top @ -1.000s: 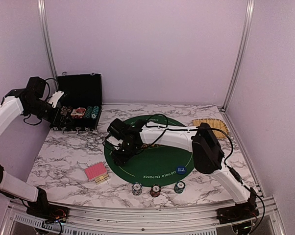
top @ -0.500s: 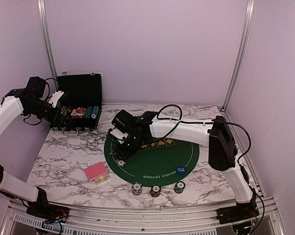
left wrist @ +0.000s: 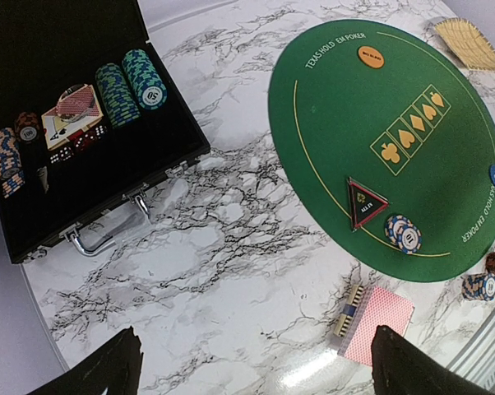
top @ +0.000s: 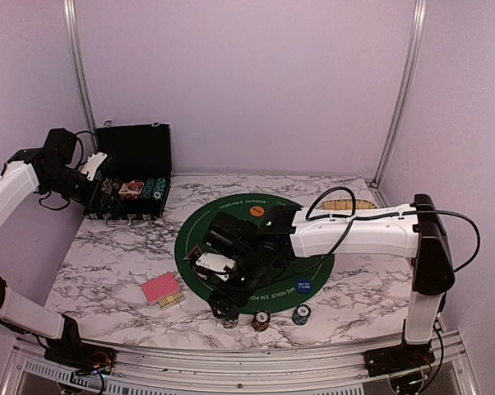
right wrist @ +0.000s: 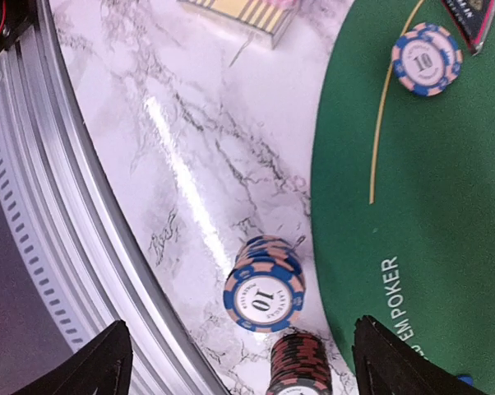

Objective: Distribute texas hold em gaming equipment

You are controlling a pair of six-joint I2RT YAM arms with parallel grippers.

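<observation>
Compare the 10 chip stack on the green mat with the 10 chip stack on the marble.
The mat stack lies on the green mat, beside the black triangular button. The marble stack stands off the mat on the marble tabletop, next to a red-and-black stack. Both have blue-and-pink edges and a 10 on top.

Soft even overhead light, lilac cast in top view. Shadows faint. Bright glare streak on glossy table (right wrist: 182, 193), smaller patch in left wrist view. Wrist views bow at edges.
</observation>
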